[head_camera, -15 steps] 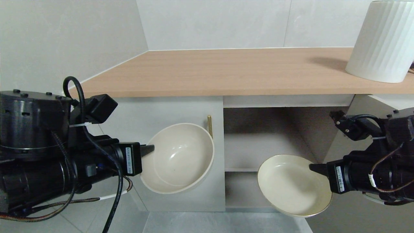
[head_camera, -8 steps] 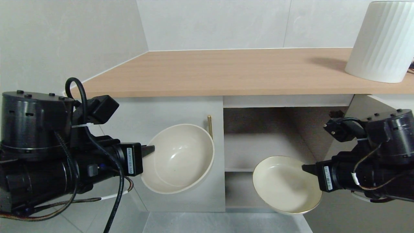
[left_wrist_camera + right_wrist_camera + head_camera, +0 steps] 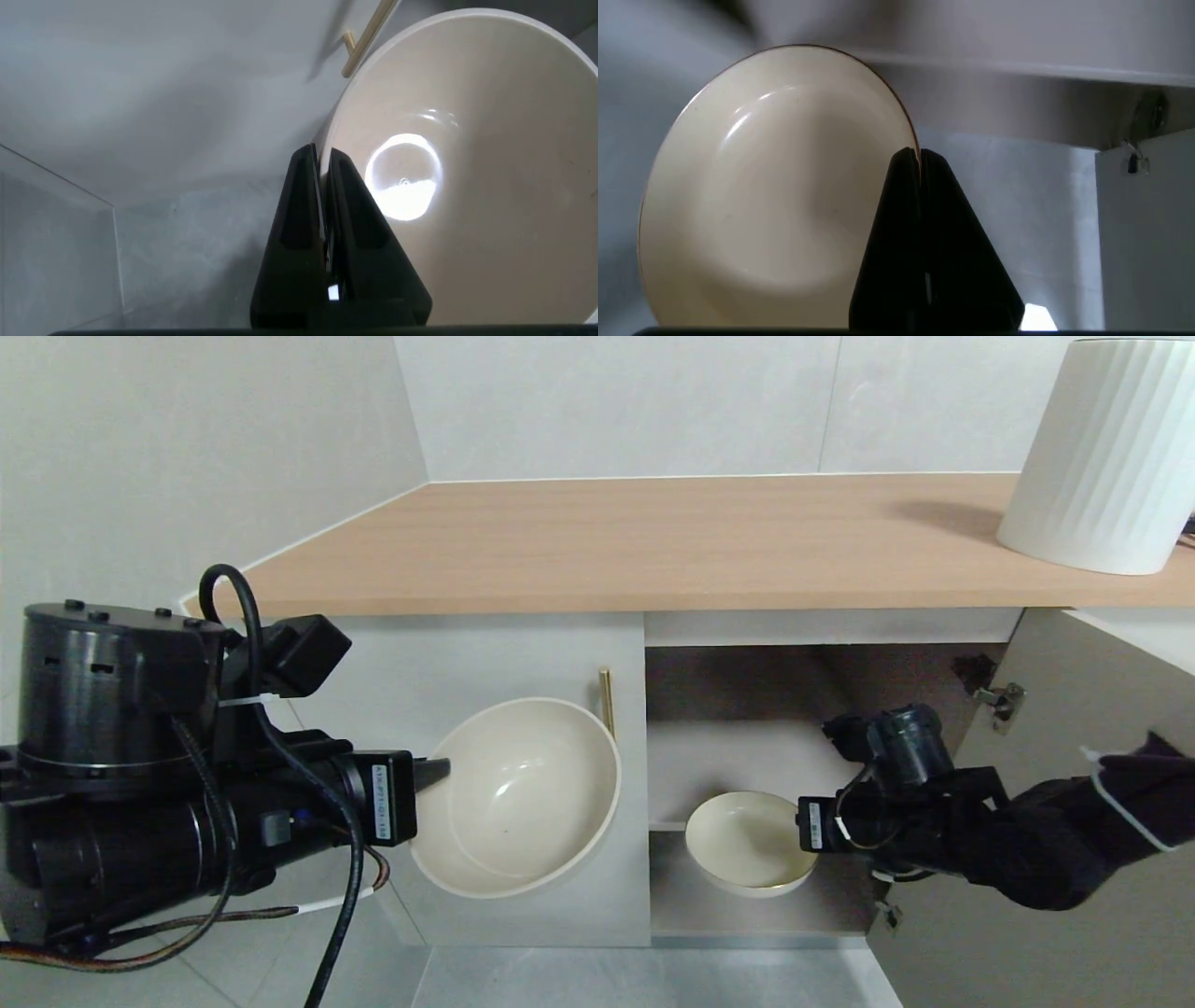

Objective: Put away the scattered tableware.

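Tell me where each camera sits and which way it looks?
Head view: on the robot's head, looking forward and down at the counter and open cupboard; both arms show.
Left wrist view: on the left wrist, looking along the left gripper, shut on the bowl rim.
Right wrist view: on the right wrist, looking along the right gripper, shut on the plate rim.
Shared: head and left wrist both show the bowl; head and right wrist, the plate.
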